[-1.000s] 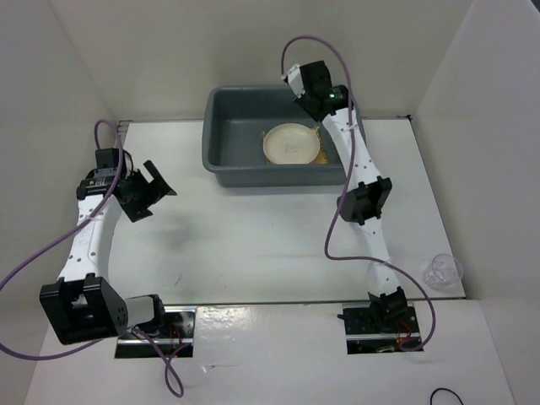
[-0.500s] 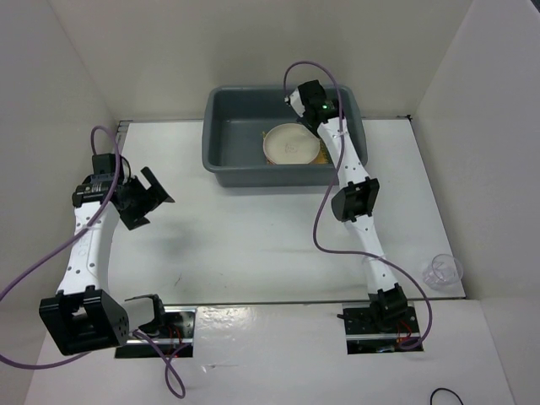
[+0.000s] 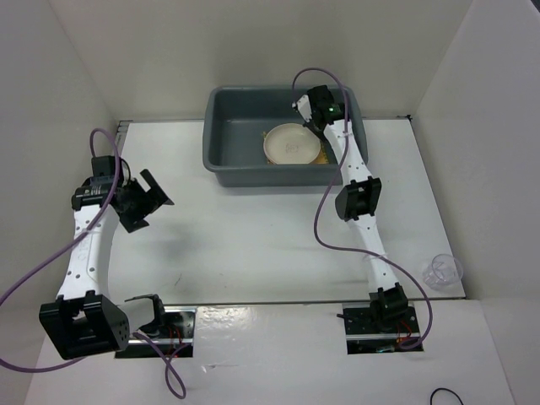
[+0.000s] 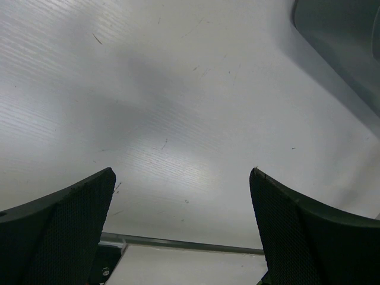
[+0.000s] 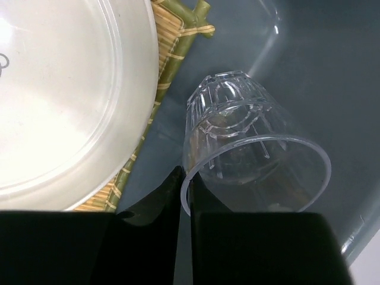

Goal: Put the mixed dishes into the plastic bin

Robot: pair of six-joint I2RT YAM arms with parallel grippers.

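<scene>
The grey-blue plastic bin [image 3: 221, 143] stands at the back of the table. In it lies the yellow woven mat [image 5: 172, 41] with the cream plate [image 3: 291, 143] on top; the plate also shows in the right wrist view [image 5: 65, 95]. My right gripper [image 5: 185, 193] reaches into the bin's right end and is shut on the rim of a clear plastic cup [image 5: 249, 148], held beside the mat. Another clear cup [image 3: 443, 272] stands at the table's right edge. My left gripper [image 3: 152, 196] is open and empty over the left of the table. The pink plate is out of view.
White walls enclose the table on three sides. The bin's corner [image 4: 344, 47] shows at the top right of the left wrist view. The table's front edge strip [image 4: 178, 243] runs below the left fingers.
My right gripper has moved down and a little right into the bin's right end. My left arm has shifted slightly toward the table's front edge.
</scene>
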